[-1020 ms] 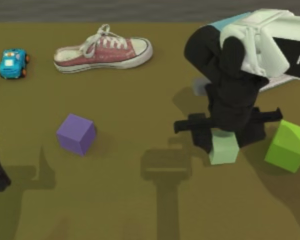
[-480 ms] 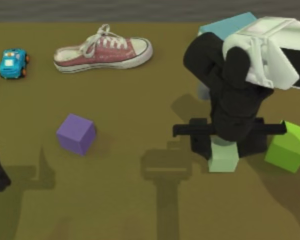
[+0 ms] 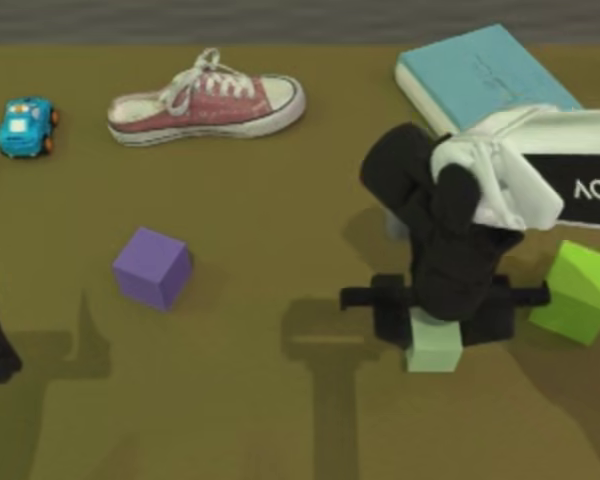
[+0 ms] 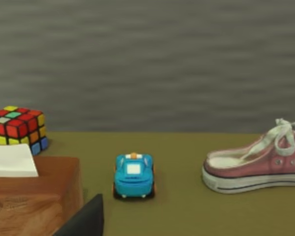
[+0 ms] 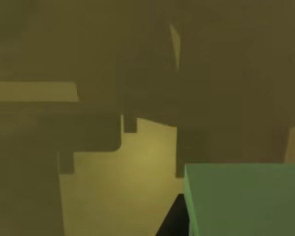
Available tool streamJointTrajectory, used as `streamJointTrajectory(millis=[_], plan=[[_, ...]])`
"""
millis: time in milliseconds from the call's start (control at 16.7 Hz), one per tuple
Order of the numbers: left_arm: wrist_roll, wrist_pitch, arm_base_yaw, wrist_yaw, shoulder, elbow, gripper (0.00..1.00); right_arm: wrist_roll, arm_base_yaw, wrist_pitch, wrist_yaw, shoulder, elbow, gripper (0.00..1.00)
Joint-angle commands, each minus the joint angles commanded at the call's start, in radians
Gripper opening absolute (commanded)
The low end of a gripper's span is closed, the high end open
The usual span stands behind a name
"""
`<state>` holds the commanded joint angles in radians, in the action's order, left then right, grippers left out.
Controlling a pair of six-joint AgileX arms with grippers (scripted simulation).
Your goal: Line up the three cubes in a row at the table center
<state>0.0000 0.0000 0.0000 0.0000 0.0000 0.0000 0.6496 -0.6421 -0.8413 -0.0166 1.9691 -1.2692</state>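
The right tool [image 3: 435, 325] has carried the pale mint cube [image 3: 434, 348], clenched between its fingers, lower in the frame, uncovering the teal book [image 3: 480, 75]. Lime cube [image 3: 577, 292] sits right, purple cube [image 3: 152, 267] left on the tabletop [image 3: 260, 400]; the row is unformed. The left arm is parked at the left edge.

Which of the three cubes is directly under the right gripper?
The small pale mint-green cube; the purple cube and lime-green cube stand apart.
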Motion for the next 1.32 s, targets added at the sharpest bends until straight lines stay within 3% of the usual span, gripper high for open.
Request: streamJointTrajectory(millis=[360, 1140, 1320], plan=[[0.0, 0.0, 0.0, 0.0, 0.0, 0.0, 1.0, 0.001, -0.003, 0.039, -0.001, 0.016, 0.026, 0.0], [0.0, 0.0, 0.0, 0.0, 0.0, 0.0, 1.0, 0.001, -0.003, 0.039, -0.001, 0.016, 0.026, 0.98], [0.0, 0.0, 0.0, 0.0, 0.0, 0.0, 1.0, 0.001, -0.003, 0.039, -0.001, 0.016, 0.026, 1.0]])
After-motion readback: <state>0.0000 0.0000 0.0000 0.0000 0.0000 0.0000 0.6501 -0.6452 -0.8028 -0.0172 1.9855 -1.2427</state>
